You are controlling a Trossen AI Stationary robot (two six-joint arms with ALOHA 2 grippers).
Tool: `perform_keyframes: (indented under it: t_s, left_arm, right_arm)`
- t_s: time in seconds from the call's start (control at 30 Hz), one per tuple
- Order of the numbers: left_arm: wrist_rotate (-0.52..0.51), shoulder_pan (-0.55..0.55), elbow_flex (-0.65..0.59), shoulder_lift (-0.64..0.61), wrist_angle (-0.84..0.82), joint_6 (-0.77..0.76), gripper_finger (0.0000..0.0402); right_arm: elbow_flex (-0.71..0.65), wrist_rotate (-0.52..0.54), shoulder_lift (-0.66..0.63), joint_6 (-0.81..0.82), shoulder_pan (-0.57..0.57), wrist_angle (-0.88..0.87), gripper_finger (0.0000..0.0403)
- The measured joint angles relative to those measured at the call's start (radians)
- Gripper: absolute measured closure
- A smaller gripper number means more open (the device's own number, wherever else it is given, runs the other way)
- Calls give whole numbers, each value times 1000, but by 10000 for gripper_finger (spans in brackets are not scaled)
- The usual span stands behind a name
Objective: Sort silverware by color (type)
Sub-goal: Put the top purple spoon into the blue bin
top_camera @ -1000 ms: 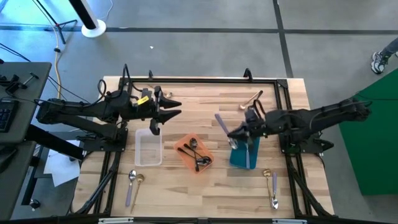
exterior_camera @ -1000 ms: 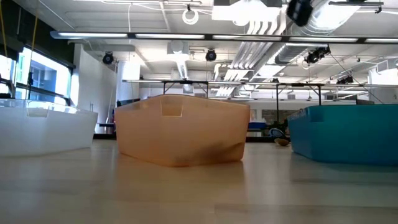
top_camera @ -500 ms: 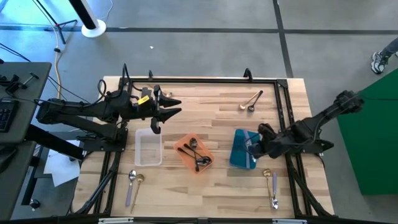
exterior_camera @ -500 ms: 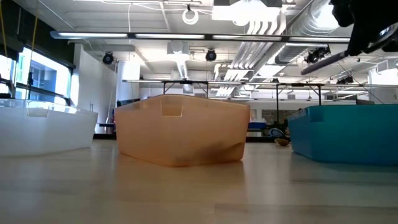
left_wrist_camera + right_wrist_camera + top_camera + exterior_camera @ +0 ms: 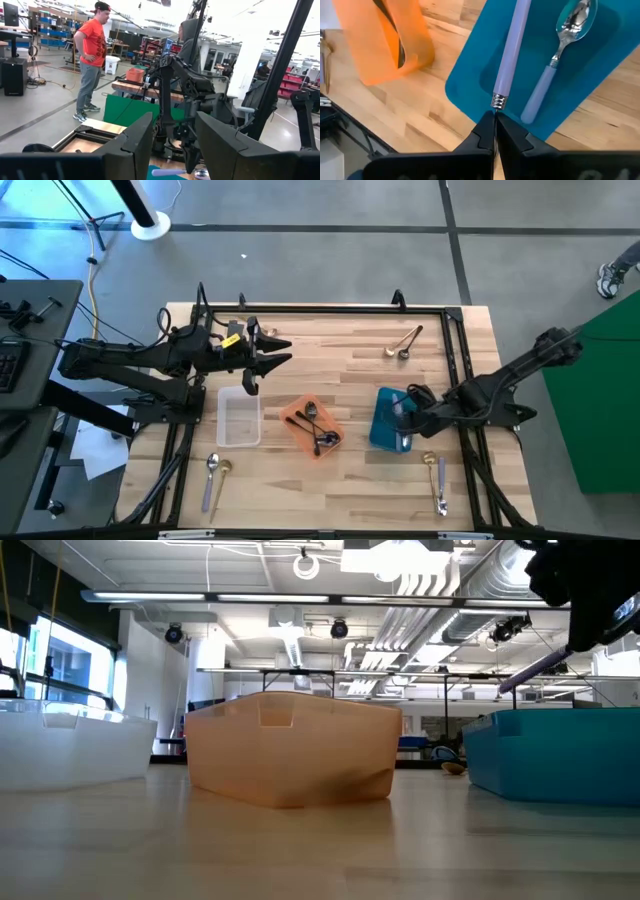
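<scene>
My right gripper [image 5: 403, 412] hovers over the blue tray [image 5: 380, 435], shut on a lilac-handled spoon [image 5: 512, 47]. A second lilac-handled silver spoon [image 5: 560, 55] lies flat on the blue tray's floor. The orange tray [image 5: 297, 430] holds several dark spoons [image 5: 318, 428]. The clear tray [image 5: 238, 420] stands left of it. My left gripper [image 5: 280, 352] is open and empty, waiting near the far left. Loose spoons lie on the table: a pair at the far right [image 5: 405, 340], a pair at the near left [image 5: 215, 478], and a pair at the near right [image 5: 438, 480]. My right gripper pinches the spoon between its two fingertips at the metal neck [image 5: 498, 101], just past the lilac handle. The bowl end is hidden behind the fingers. The handle [image 5: 545, 665] sticks out ahead of the fingers, slanting down, clear above the blue tray.
The three trays stand in a row across the table's middle. A black frame rail [image 5: 320, 308] runs along the table's edges. People [image 5: 92, 60] stand in the room beyond the table.
My right gripper has carried the lilac-handled spoon toward the table's right and near edge, from beside the blue tray's far end to above the tray, and has come lower. The handle has tipped to point down at the tray.
</scene>
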Motion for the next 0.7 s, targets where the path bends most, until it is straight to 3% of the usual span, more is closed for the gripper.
perform_keyframes:
  t_s: [0.33, 0.7]
  left_arm:
    - [0, 0, 0, 0, -1, 0, 264]
    - [0, 0, 0, 0, -5, 1, 264]
  right_arm:
    - [0, -84, 69, -38, -123, -13, 403]
    - [0, -90, 182, -80, -135, 52, 403]
